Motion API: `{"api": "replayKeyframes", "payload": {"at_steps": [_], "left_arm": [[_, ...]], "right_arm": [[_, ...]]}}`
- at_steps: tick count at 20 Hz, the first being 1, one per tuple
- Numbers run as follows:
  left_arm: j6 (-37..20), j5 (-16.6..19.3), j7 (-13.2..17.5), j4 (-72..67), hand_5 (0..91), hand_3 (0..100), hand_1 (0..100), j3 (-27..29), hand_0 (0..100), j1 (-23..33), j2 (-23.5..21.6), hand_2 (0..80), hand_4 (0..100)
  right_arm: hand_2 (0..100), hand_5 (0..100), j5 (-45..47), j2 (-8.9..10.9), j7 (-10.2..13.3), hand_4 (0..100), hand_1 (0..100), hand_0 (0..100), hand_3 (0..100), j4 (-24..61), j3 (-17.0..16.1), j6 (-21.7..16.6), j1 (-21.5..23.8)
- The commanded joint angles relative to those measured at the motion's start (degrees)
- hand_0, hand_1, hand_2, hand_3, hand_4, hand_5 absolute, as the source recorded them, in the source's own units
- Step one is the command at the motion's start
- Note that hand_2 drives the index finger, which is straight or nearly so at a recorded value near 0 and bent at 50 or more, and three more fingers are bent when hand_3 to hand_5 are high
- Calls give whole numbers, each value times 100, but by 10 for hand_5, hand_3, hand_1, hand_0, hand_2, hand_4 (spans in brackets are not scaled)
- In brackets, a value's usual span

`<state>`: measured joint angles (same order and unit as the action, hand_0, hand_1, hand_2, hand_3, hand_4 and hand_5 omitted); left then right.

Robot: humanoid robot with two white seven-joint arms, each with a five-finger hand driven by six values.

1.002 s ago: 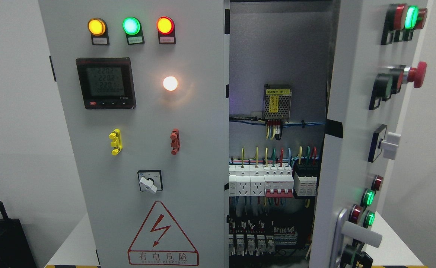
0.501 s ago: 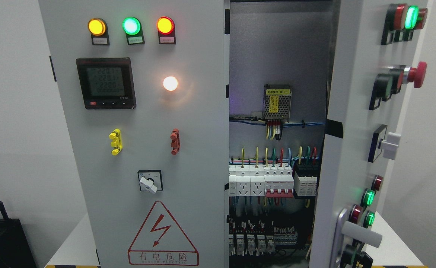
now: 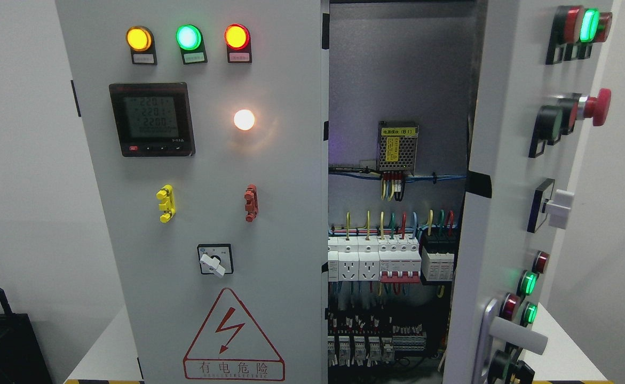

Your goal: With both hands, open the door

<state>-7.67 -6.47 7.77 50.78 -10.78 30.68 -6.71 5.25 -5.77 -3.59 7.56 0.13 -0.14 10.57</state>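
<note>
Neither robot hand is in sight, so I cannot tell their state; the right door [image 3: 509,176] looks stiff sheet metal, best grasped at its handle [image 3: 515,333]

Neither arm nor hand of the robot shows in the head view; both lie outside it.

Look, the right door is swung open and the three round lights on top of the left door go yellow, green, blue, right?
Not quite. In the head view the third light is red, not blue. The right door is open, and the others are yellow and green.
</note>
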Motion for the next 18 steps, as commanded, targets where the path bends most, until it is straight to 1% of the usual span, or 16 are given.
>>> {"api": "replayKeyframes", "payload": {"at_steps": [1,5,7,9,11,13,15,16,18], "left_arm": [[-925,-502,5,3648,0,0,0,190,0,737,-1515,0,30],[-2174,-1469,5,4229,0,0,0,252,0,1045,-2518,0,31],[-2754,-1926,14,4361,0,0,0,418,0,1256,-2826,0,31],[-3133,-2191,14,4449,0,0,0,533,0,1423,-3002,0,31],[-3240,-2349,32,4563,0,0,0,769,0,1790,-3169,0,30],[-3267,-2542,198,4739,0,0,0,1120,0,2090,-3275,0,30],[-3267,-2876,435,4941,0,0,0,1402,0,2127,-3276,0,30],[-3258,-2938,480,5037,0,0,0,1525,0,2127,-3276,0,30],[-3258,-2948,489,5091,0,0,0,1701,0,2118,-3319,0,30]], "right_arm": [[0,0,2,-47,-1,0,0,0,0,9,128,-3,-2],[0,0,2,-55,-1,0,0,0,0,9,128,-3,-2],[0,0,2,-55,-1,0,0,0,0,9,128,-3,-2],[0,0,11,-73,-1,0,0,0,0,9,128,-3,-2],[0,0,2,-73,-1,0,0,0,0,9,128,-3,-11],[0,0,11,-73,-1,0,0,0,0,9,128,-3,-11],[0,0,2,-73,-1,0,0,0,0,9,128,-3,-11],[0,0,2,-73,-1,0,0,0,0,9,128,-3,-11],[0,0,2,-73,-1,0,0,0,0,9,128,-3,-11]]}}
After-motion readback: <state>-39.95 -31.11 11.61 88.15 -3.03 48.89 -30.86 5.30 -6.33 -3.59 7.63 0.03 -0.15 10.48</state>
